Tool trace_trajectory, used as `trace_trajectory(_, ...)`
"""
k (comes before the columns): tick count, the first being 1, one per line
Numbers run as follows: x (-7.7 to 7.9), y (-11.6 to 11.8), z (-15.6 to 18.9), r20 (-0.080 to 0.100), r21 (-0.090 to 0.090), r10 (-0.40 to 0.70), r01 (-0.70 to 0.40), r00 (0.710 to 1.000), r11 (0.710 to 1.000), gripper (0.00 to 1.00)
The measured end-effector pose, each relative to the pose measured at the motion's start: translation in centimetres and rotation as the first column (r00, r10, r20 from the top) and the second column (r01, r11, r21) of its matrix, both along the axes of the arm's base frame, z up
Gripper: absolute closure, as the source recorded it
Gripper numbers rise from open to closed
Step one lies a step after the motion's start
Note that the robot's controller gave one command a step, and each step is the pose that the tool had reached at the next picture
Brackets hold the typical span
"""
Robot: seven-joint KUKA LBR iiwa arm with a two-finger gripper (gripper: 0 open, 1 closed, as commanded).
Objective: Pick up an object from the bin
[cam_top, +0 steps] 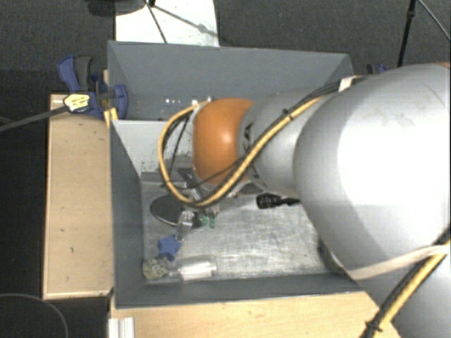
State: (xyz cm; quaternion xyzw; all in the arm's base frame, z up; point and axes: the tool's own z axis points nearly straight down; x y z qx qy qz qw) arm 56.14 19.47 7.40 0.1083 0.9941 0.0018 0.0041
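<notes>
Gripper [187, 220] is low in the bin [128, 217], over the left part of the floor. Its tip is largely hidden under the orange wrist cover [218, 143] and the yellow cable [166, 162]. Whether it is spread or closed cannot be told, and nothing is seen held in it.

Nearest item is a small blue piece [168, 246], just below and left of the tip. Contact between them is not discernible. Further toward the near-left corner lie a clear tube [197, 267] and a speckled lump [154, 269], side by side. The bin's right side is covered by the arm.
</notes>
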Motion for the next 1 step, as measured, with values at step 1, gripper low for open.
trace_trajectory(1, 1.25, 0.81, 17.71, 0.002, 0.001, 0.028, -0.028, 1.000, 1.000, 1.00)
